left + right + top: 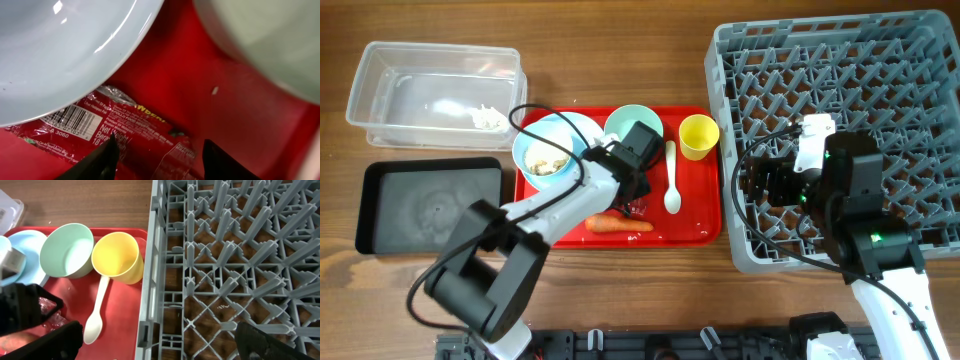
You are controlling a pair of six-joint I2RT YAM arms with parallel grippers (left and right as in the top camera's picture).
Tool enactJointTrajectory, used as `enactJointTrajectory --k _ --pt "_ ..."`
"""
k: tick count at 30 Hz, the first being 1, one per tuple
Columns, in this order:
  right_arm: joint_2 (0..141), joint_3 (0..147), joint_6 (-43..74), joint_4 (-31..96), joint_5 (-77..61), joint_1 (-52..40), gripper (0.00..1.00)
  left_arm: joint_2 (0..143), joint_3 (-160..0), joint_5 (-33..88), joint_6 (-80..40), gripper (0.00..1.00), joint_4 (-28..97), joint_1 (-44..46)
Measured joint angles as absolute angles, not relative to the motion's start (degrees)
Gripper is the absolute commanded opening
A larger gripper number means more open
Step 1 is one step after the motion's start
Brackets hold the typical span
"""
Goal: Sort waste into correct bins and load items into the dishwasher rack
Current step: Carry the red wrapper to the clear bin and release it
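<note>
**Red wrapper (115, 132) beneath the left hand (159, 162)**

Item: wrapper, flat on the red tray (200, 100), one edge tucked under the light blue plate (60, 50). State of left hand: fingers parted partway, either side of the wrapper, gripping nothing. State of right hand (155, 347): spread wide, empty, over the dishwasher rack (225, 255) edge next to the yellow cup (117, 255).

A wooden worktop (620, 50) carries four things, seen from overhead. The red tray (695, 200) lies near its middle. Just beside the red tray, on the right, stands the large grey rack (840, 70). At the red tray's upper left sits the clear plastic tub (430, 50). Just left of the red tray lies the shallow black tray (430, 205).
</note>
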State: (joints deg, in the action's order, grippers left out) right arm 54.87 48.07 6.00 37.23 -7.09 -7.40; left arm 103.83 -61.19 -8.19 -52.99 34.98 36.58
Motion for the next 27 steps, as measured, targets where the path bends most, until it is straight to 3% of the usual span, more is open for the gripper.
enactJointTrajectory --k 1,3,6,13,18,22,26,27 --pt "54.87 48.05 6.00 37.21 -7.09 -7.40 1.00 104.84 -61.19 -8.27 -52.99 0.47 35.35 36.71" --pt "54.87 48.07 6.00 37.23 -7.09 -7.40 1.00 104.97 -61.19 -8.34 -52.77 0.26 36.03 36.77" --pt "54.87 48.07 6.00 37.23 -7.09 -7.40 1.00 104.97 -61.19 -8.51 -52.77 0.04 36.64 36.75" --pt "54.87 48.07 6.00 37.30 -7.09 -7.40 1.00 103.70 -61.10 -8.34 -52.62 0.04 38.79 35.99" --pt "54.87 48.07 6.00 37.32 -7.09 -7.40 1.00 88.60 -61.04 -8.10 -43.59 0.04 37.67 29.32" --pt "54.87 48.05 6.00 37.30 -7.09 -7.40 1.00 79.99 -61.76 -8.34 -37.23 0.04 31.73 16.78" --pt "54.87 48.07 6.00 37.45 -7.09 -7.40 1.00 81.34 -61.73 -8.45 -35.94 0.04 14.57 -1.83" --pt "54.87 48.07 6.00 37.36 -7.09 -7.40 1.00 82.43 -61.80 -8.34 -35.83 0.18 11.64 -4.10"
